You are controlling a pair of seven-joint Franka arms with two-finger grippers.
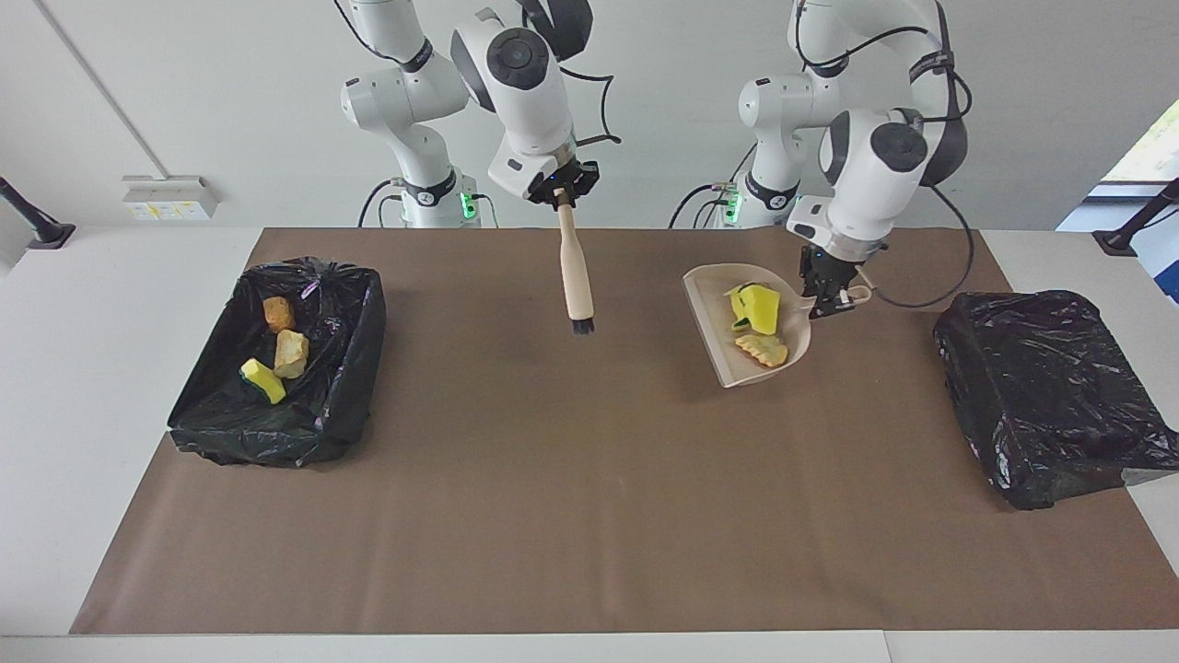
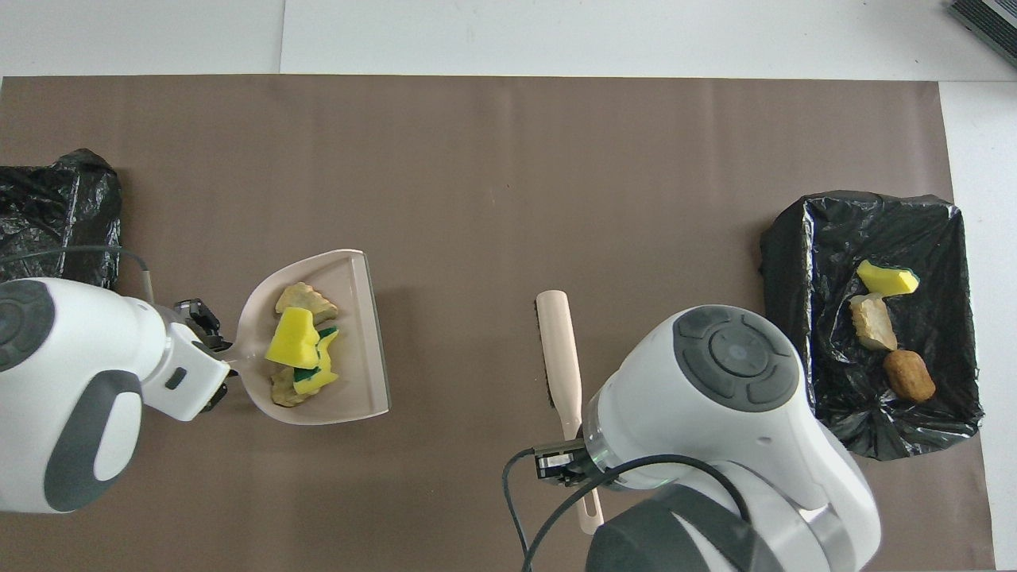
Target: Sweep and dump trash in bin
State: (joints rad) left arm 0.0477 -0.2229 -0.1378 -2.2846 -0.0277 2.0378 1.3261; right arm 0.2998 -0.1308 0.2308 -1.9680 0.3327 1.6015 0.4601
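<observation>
In the overhead view the right arm's wrist hides the right gripper and part of the brush handle. The left gripper shows only partly beside its wrist housing. The closed black bag runs off the picture's edge. In the dustpan, the yellow sponge pieces overlap tan lumps below them, so their count cannot be told.

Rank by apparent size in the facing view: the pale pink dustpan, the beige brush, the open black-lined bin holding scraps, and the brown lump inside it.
1. Open black-lined bin, clearly largest.
2. Pale pink dustpan.
3. Beige brush, long but slim; both are lifted, so this pair is unsure.
4. Brown lump, smallest.
</observation>
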